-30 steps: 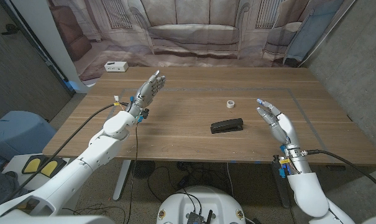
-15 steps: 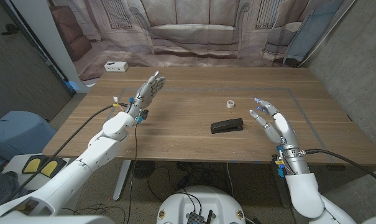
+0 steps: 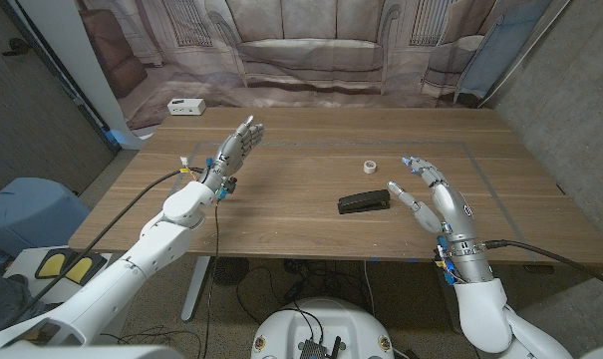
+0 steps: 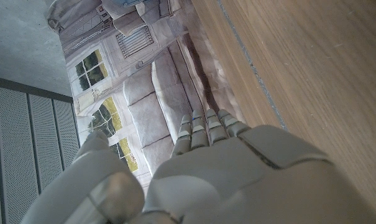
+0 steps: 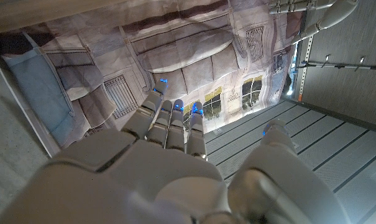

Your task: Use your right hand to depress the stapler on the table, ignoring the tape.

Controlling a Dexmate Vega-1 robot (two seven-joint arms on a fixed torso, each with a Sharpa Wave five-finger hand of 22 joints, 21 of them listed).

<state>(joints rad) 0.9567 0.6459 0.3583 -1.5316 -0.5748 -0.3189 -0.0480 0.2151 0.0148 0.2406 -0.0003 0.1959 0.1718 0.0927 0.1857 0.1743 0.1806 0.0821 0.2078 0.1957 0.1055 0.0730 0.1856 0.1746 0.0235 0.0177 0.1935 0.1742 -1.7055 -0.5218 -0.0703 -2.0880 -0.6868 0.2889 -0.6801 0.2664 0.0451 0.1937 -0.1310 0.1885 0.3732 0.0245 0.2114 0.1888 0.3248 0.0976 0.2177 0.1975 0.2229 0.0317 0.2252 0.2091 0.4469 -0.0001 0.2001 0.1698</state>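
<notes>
- The black stapler (image 3: 365,201) lies flat on the wooden table (image 3: 281,214), roughly at the middle of the table's width and towards the robot's right side, its long axis running nearly across the table.
- The right hand (image 3: 436,194) is raised above the table just to the right of the stapler, close to it but not touching it. Its fingers (image 3: 413,166) are spread apart and extended, pointing away from the robot and slightly towards the stapler, and it holds nothing.
- In the right wrist view the right hand (image 5: 163,168) shows from the palm side with its fingers (image 5: 175,124) straight and side by side, the thumb set off to one side, against a printed backdrop (image 5: 175,50) of a sofa and windows.
- A small white roll of tape (image 3: 370,166) sits on the table just beyond the stapler, apart from it and from both hands.
- The left hand (image 3: 237,145) is held up over the far left part of the table, well apart from the stapler, fingers stretched out and together, holding nothing.
- In the left wrist view the left hand (image 4: 225,168) shows its palm with the fingers (image 4: 206,124) extended together above the wood of the table (image 4: 312,74).
- A small white box (image 3: 186,106) lies at the table's far left corner.
</notes>
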